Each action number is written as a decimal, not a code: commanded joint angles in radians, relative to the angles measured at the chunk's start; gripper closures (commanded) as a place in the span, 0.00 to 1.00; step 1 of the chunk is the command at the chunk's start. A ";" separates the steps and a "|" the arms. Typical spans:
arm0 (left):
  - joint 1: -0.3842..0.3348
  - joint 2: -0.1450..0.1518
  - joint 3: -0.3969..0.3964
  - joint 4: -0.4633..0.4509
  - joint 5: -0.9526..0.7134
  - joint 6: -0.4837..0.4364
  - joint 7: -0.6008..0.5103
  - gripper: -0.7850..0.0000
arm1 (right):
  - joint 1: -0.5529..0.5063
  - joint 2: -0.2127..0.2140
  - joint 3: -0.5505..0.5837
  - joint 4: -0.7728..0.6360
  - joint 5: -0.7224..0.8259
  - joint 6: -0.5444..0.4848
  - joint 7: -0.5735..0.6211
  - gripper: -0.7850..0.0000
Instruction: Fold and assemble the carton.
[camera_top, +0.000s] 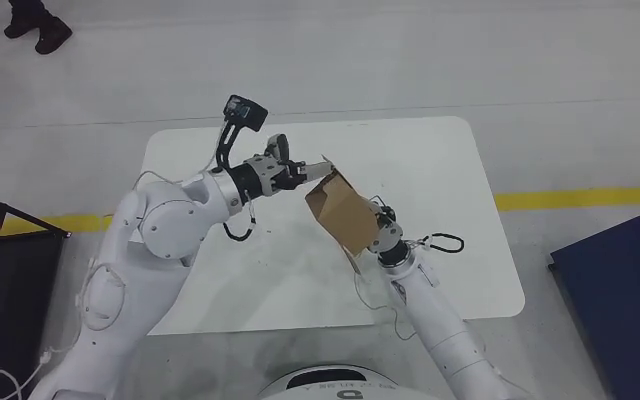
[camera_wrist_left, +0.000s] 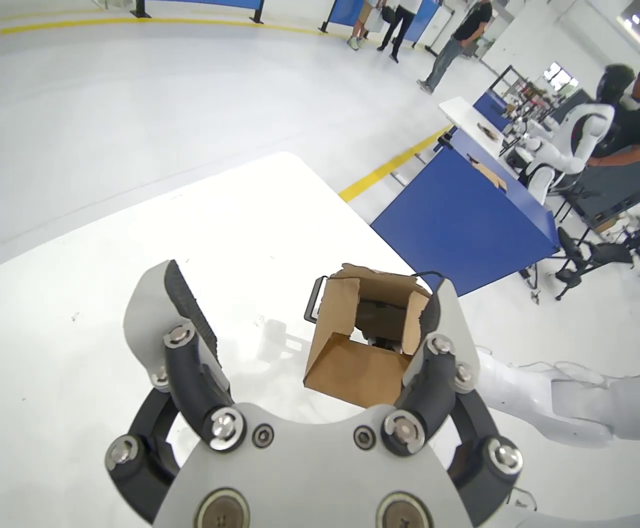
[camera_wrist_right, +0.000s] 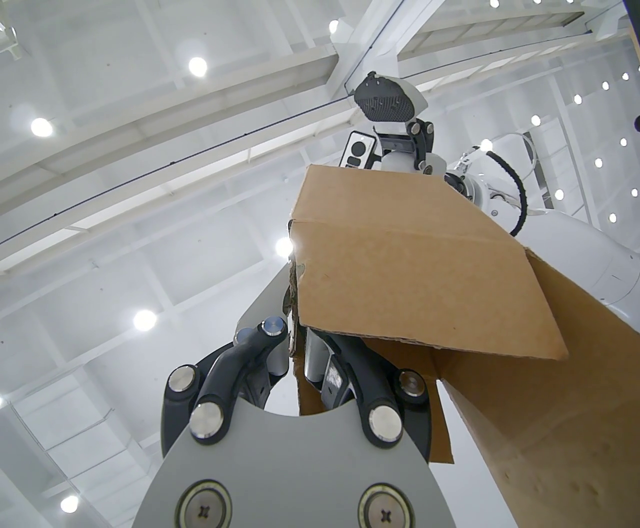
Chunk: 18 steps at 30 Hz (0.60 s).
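Hanging tilted over the middle of the white rounded worktop (camera_top: 200, 150), the brown cardboard carton (camera_top: 338, 208) is gripped at its lower end by the right arm (camera_top: 435, 310): the right jaws are clamped tight on a flap there. Its open end, flaps loose, faces the left arm (camera_top: 170, 220). The left jaws are spread wide, one finger (camera_wrist_left: 442, 320) just beside a side flap's edge, the other well clear of the cardboard.

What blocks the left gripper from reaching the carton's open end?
Probably nothing: the left gripper is open, facing the carton at its open end, while the right gripper holds it.
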<state>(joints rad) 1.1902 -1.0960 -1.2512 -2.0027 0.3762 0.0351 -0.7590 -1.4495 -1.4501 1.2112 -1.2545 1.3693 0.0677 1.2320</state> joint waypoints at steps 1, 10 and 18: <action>0.015 -0.003 -0.062 0.036 -0.324 0.046 0.035 0.00 | -0.002 0.003 0.000 -0.007 -0.054 -0.035 -0.022 1.00; 0.002 0.006 -0.196 0.146 -0.907 0.469 -0.267 0.00 | -0.002 0.017 0.022 0.030 -0.253 -0.259 0.064 1.00; -0.040 0.009 -0.092 0.205 -0.915 0.548 -0.318 0.00 | 0.006 0.023 0.037 0.034 -0.324 -0.360 0.062 1.00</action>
<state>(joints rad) 1.1548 -1.0864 -1.3616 -1.8054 -0.5447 0.5877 -1.0817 -1.4429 -1.4272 1.2482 -1.2186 1.0456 -0.2925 1.2933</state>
